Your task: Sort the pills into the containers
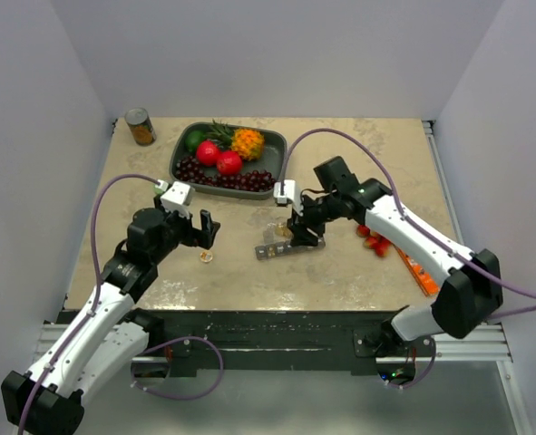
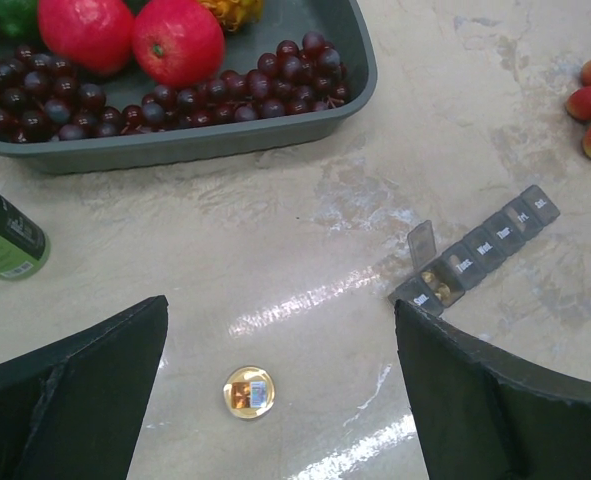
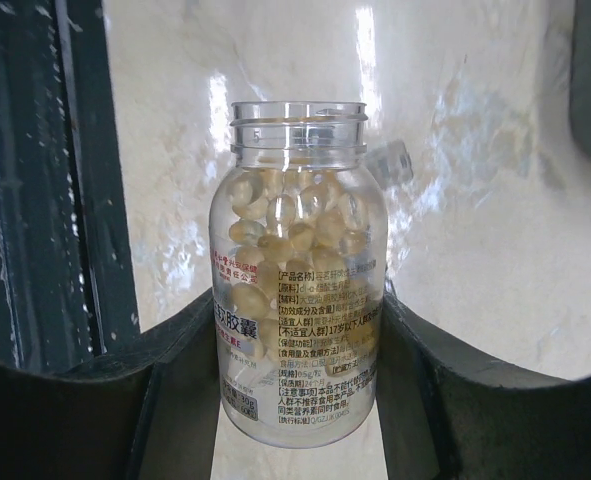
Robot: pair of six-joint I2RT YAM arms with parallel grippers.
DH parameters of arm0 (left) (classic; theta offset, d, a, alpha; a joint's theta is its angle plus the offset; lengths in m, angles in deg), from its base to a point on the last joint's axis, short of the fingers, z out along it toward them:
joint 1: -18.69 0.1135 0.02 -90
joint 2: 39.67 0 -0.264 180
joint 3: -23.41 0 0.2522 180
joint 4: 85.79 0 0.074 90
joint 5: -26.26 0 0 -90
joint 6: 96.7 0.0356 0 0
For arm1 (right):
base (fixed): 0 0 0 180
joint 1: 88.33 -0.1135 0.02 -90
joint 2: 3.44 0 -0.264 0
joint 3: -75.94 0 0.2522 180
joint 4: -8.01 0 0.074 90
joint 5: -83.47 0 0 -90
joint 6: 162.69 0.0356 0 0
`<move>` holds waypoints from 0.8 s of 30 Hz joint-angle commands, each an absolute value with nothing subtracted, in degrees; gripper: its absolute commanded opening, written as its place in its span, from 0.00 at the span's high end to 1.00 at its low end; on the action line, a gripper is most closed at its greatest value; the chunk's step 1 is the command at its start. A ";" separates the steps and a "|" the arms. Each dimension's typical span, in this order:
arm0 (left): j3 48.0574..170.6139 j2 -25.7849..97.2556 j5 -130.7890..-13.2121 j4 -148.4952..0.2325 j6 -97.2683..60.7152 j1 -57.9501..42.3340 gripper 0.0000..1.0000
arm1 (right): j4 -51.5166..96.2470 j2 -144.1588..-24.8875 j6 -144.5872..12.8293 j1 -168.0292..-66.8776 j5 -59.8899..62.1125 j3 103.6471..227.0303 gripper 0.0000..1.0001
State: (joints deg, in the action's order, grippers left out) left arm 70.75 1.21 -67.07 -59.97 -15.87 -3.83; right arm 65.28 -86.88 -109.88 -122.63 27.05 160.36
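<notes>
**A:** Where do things stand?

**B:** The right gripper (image 3: 297, 350) is clamped round the body of a clear, uncapped bottle (image 3: 297, 270) full of pale pills (image 3: 285, 225). The left gripper (image 2: 280, 330) hangs with its jaws wide apart, holding nothing. It is above a small round gold disc (image 2: 249, 391) on the table (image 2: 275, 200).

**A:** And the containers?

**B:** The containers (image 2: 485, 245) lie mid-table, on the near side of the fruit tray (image 2: 225, 145), close under the bottle. One lid (image 2: 422, 245) stands open near the strip's left end, and a few pills seem to sit in the compartments there.

**A:** How will it all handle?

**B:** I judge the strip to be light, stiff plastic that would skid on this glossy top. It is best steadied by its long sides, away from the thin hinged lids. The pills look like smooth gel capsules, so they will likely be slippery and quick to roll. The bottle looks slick, and gripping it round the labelled middle seems right.

**A:** What can't you make out?

**B:** From above, the right gripper covers much of the strip. The lid lettering is small but reads as days of the week. A blurred pale shape behind the bottle may be the open lid, but I can't tell. The disc may be the bottle's cap, though that is unclear too.
</notes>
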 commanded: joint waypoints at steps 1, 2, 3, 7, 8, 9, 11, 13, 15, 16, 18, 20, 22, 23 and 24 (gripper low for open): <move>69.78 0.41 -68.40 -60.69 -23.55 -3.46 0.00 | 56.68 -80.88 -112.07 -121.81 40.47 156.25 1.00; 69.60 0.67 -68.22 -60.34 -24.62 -3.46 0.00 | 53.79 -79.31 -112.07 -121.73 41.71 155.37 1.00; 69.51 0.76 -68.13 -59.90 -25.50 -3.46 0.00 | 52.28 -78.68 -112.07 -121.38 43.38 153.71 1.00; 69.42 1.99 -67.26 -58.23 -30.85 -3.46 0.00 | 42.88 -75.96 -109.52 -120.41 50.50 149.30 1.00; 69.51 2.51 -67.17 -57.97 -31.48 -3.46 0.00 | 40.60 -75.69 -109.00 -120.32 53.30 148.77 1.00; 69.51 2.69 -66.65 -57.36 -32.09 -3.37 0.00 | 40.06 -75.51 -108.99 -120.32 54.28 148.33 1.00; 69.34 3.22 -66.12 -56.74 -33.76 -3.37 0.00 | 39.70 -75.16 -109.43 -120.32 56.48 148.06 1.00; 68.99 3.66 -65.24 -56.47 -34.90 -3.46 0.00 | 39.88 -74.11 -109.78 -120.32 58.68 147.63 1.00; 68.72 4.10 -64.80 -56.56 -35.61 -3.46 0.00 | 39.79 -73.23 -109.00 -120.41 59.64 147.62 1.00; 68.46 4.27 -64.79 -56.65 -36.13 -3.46 0.00 | 39.87 -72.18 -108.47 -120.23 59.91 147.89 1.00; 68.19 4.71 -64.62 -56.73 -36.58 -3.46 0.00 | 40.05 -70.78 -107.68 -119.71 60.96 147.89 1.00; 67.93 4.71 -64.62 -56.65 -37.02 -3.46 0.00 | 39.01 -68.75 -106.63 -118.65 63.78 146.93 1.00; 67.32 4.71 -64.18 -56.91 -37.37 -3.46 0.00 | 37.60 -67.70 -105.13 -116.99 64.75 144.12 1.00; 67.05 4.45 -64.00 -57.08 -37.54 -3.46 0.00 | 36.46 -67.43 -104.95 -116.63 64.58 143.24 1.00; 66.79 4.45 -63.92 -57.26 -37.63 -3.46 0.00 | 36.36 -67.25 -104.95 -115.67 64.66 142.10 1.00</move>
